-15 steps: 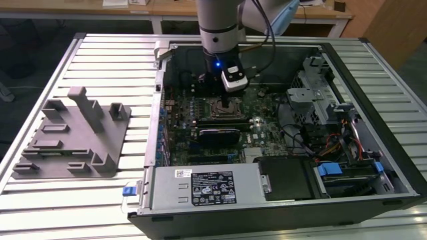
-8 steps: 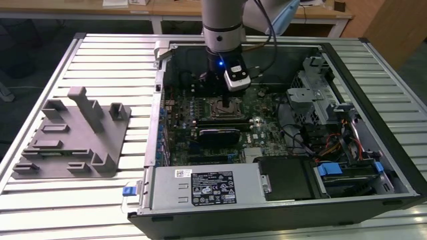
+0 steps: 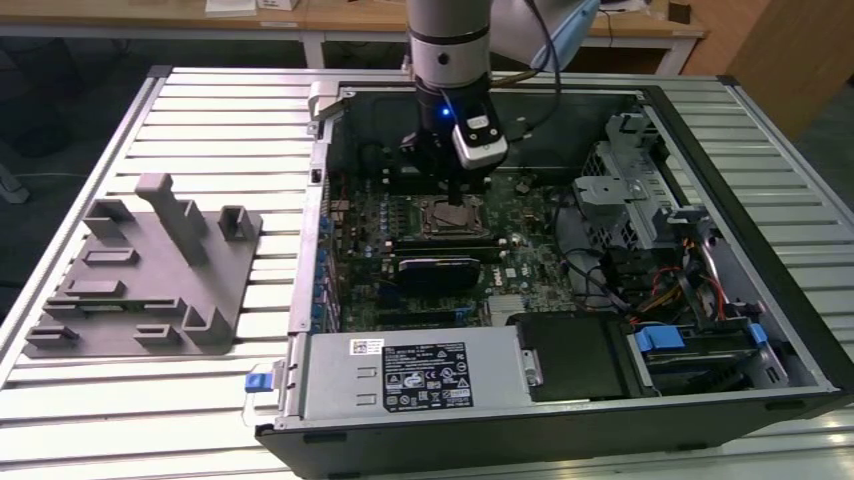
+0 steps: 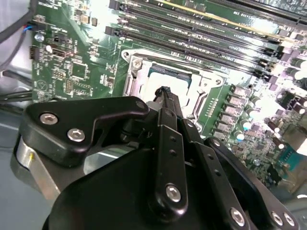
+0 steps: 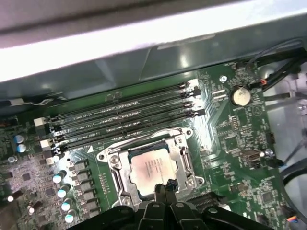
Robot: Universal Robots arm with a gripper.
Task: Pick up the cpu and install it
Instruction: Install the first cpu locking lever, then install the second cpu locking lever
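Observation:
The cpu (image 5: pixel 152 167), a flat square chip with a pale silver top, lies in the metal-framed socket (image 5: pixel 111 160) on the green motherboard (image 5: pixel 230 139). In the exterior view the socket (image 3: pixel 430 216) sits mid-board inside the open computer case. My gripper (image 3: pixel 461 205) hangs straight down just over the socket's edge. In both wrist views its narrow black fingertips (image 5: pixel 168 184) are together beside the chip, with nothing between them. In the second wrist view the gripper (image 4: pixel 164 91) hides part of the cpu (image 4: pixel 158 84).
Black memory slots (image 5: pixel 124 120) run alongside the socket. A grey power supply box (image 3: pixel 414 372) and drive cages (image 3: pixel 641 200) fill the case's near and right sides. A grey plastic fixture (image 3: pixel 147 270) stands on the slatted table (image 3: pixel 214 130) at the exterior view's left.

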